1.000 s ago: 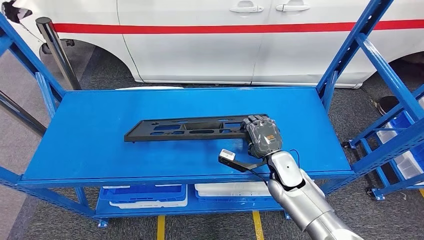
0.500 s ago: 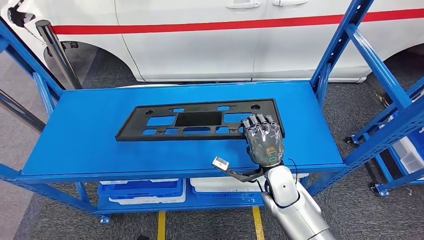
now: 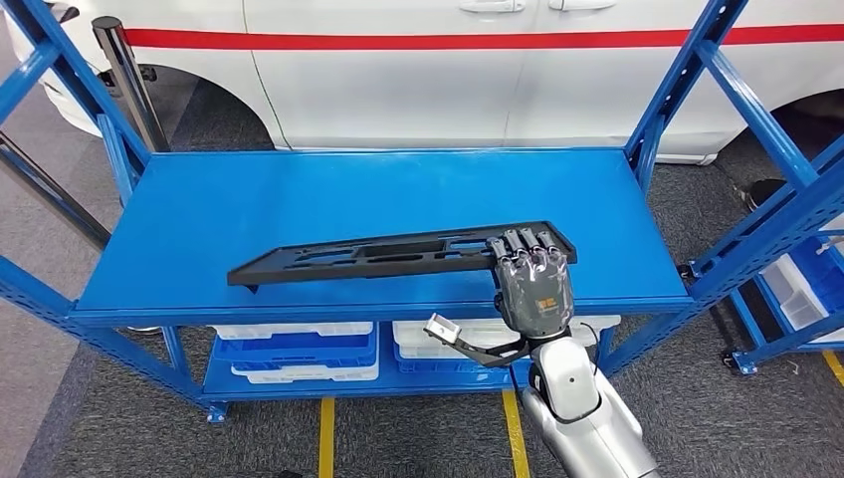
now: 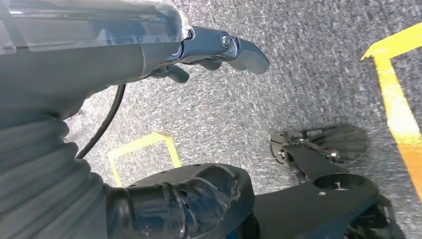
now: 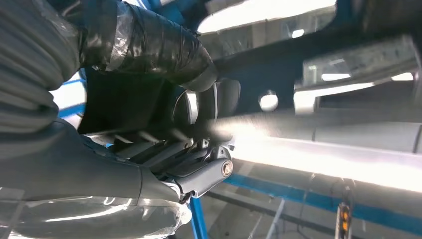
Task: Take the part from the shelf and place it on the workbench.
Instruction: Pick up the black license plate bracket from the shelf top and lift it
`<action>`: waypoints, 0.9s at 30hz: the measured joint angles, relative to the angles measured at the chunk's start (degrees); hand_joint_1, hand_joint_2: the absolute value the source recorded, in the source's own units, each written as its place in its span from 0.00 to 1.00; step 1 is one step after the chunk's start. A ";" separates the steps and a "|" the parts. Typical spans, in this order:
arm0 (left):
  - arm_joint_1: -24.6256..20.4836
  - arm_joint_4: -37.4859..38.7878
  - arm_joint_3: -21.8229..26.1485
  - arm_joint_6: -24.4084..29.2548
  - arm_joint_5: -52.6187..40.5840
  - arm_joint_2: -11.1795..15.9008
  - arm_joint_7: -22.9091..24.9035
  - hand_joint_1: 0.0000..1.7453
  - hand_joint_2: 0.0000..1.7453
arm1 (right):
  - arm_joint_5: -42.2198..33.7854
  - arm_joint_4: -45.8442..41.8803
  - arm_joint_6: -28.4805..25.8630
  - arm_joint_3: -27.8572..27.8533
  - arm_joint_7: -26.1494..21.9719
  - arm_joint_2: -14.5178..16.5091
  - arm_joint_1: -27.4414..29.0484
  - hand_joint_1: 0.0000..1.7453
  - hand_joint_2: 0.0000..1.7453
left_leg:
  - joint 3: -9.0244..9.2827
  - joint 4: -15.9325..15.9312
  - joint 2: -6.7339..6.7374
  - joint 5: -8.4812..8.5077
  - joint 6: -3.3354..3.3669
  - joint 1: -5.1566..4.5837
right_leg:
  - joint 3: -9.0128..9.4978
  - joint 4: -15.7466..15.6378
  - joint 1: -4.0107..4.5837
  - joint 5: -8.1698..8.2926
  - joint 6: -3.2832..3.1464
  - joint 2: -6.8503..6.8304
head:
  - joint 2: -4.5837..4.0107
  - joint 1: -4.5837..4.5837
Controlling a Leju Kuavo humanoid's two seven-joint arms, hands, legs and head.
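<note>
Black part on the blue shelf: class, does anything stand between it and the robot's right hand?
Nothing visible does. The right hand already grips the black part at its right end, above the blue shelf.

I see the part (image 3: 398, 255) as a long, flat black plastic panel with several rectangular cut-outs along its length and small round holes near its ends. It runs across the middle of the frame, left to right, over the blue shelf (image 3: 299, 199), seen nearly edge-on, with its right end gripped in my right hand (image 3: 533, 289) at lower centre-right.
</note>
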 joint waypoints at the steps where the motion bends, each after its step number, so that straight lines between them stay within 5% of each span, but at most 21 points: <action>1: -0.06 0.00 -0.11 -0.03 -0.09 -0.01 0.04 0.00 1.00 | 0.01 -0.20 -0.04 -0.09 -0.05 0.09 0.25 1.00 1.00 | -0.67 0.20 0.00 0.36 -0.07 -0.06 | 1.42 -0.55 0.01 0.98 -0.12 0.00 | 0.00 0.00; 3: -0.20 -0.01 -0.36 -0.07 -0.31 -0.07 0.13 0.00 1.00 | 0.02 -0.76 -0.14 -0.28 -0.16 0.36 0.42 1.00 1.00 | -1.71 0.54 -0.04 0.98 -0.34 -0.18 | 6.87 -7.01 0.16 3.07 -0.73 0.02 | 0.00 -0.01; 5: -0.34 -0.01 -0.57 -0.07 -0.51 -0.18 0.20 0.00 1.00 | 0.01 -1.40 -0.21 -0.46 -0.33 0.73 0.46 1.00 1.00 | -2.19 0.65 -0.06 1.64 -0.87 -0.34 | 11.78 -14.26 0.54 3.10 -1.45 0.04 | 0.00 -0.04; 7: -0.39 -0.01 -0.69 -0.04 -0.58 -0.28 0.25 0.00 1.00 | -0.21 -1.82 -0.23 -0.70 -0.73 1.06 0.59 1.00 1.00 | -2.35 0.44 -0.07 2.46 -1.55 -0.34 | 13.02 -16.85 0.92 2.89 -2.01 0.03 | 0.00 -0.05; 9: -0.37 -0.02 -0.75 0.04 -0.56 -0.30 0.24 0.00 1.00 | -2.59 -1.91 0.21 -0.98 -2.14 1.43 0.80 1.00 1.00 | -2.74 0.64 -0.16 2.29 -2.24 -0.27 | 12.45 -17.38 0.65 3.94 -2.83 -0.17 | 0.00 -0.04; 10: -0.36 -0.02 -0.76 0.08 -0.47 -0.30 0.18 0.00 1.00 | -5.95 -1.89 1.23 -1.06 -3.64 1.72 0.89 1.00 1.00 | -3.22 1.61 -0.21 0.90 -2.55 -0.24 | 11.95 -17.61 0.49 4.60 -3.32 -0.31 | 0.00 -0.08; 14: -0.33 -0.02 -0.75 0.09 0.32 -0.27 -0.55 0.00 1.00 | -36.09 -1.61 14.40 -1.09 -11.93 2.80 1.02 1.00 1.00 | -5.88 13.36 -0.26 -8.32 -3.54 0.02 | 8.75 -17.52 0.52 7.14 -4.19 -0.63 | 0.00 -0.22; 16: -0.23 -0.02 -0.74 0.01 0.50 -0.25 -0.82 0.00 1.00 | -48.72 -1.41 20.40 -1.09 -14.50 3.16 1.13 1.00 1.00 | -4.75 15.56 -0.25 -7.41 -3.93 0.20 | 6.71 -16.98 0.49 8.25 -3.99 -0.73 | 0.00 -0.23; 18: -0.12 -0.02 -0.74 -0.20 0.49 -0.24 -0.85 0.00 1.00 | -53.27 -1.36 22.88 -1.09 -15.72 3.58 1.04 1.00 1.00 | -0.28 10.32 -0.24 -4.48 -4.09 0.50 | 4.85 -16.18 0.37 9.14 -3.57 -0.76 | 0.00 -0.24; 21: 0.32 -0.01 -0.73 -0.50 0.48 -0.28 -0.86 0.00 1.00 | -55.32 -1.31 24.61 -1.09 -16.27 3.78 0.62 1.00 1.00 | 5.72 0.75 -0.38 -5.05 -3.47 0.30 | 3.33 -15.31 0.45 10.45 -2.57 -0.77 | 0.00 -0.21; 24: 0.57 0.00 -0.70 -0.59 0.46 -0.38 -0.91 0.00 1.00 | -56.99 -0.95 26.02 -1.09 -16.60 3.78 0.35 1.00 1.00 | 5.15 -0.38 -0.31 -4.40 -2.06 0.18 | 2.89 -15.58 0.47 11.57 -1.55 -0.68 | 0.00 -0.14; 25: 0.55 0.00 -0.70 -0.61 0.46 -0.42 -0.88 0.00 1.00 | -57.58 -0.78 26.45 -1.10 -16.67 3.74 0.28 1.00 1.00 | 4.62 -0.47 -0.18 -3.69 -1.49 0.27 | 2.52 -14.95 0.41 10.43 -1.27 -0.57 | 0.00 -0.11; 27: 0.49 0.00 -0.70 -0.63 0.46 -0.48 -0.87 0.00 1.00 | -59.11 -0.51 27.39 -1.14 -16.68 3.69 0.11 1.00 1.00 | 3.15 -0.55 0.16 -2.10 -0.62 0.36 | 1.16 -10.54 0.25 5.00 -0.92 -0.33 | 0.00 -0.08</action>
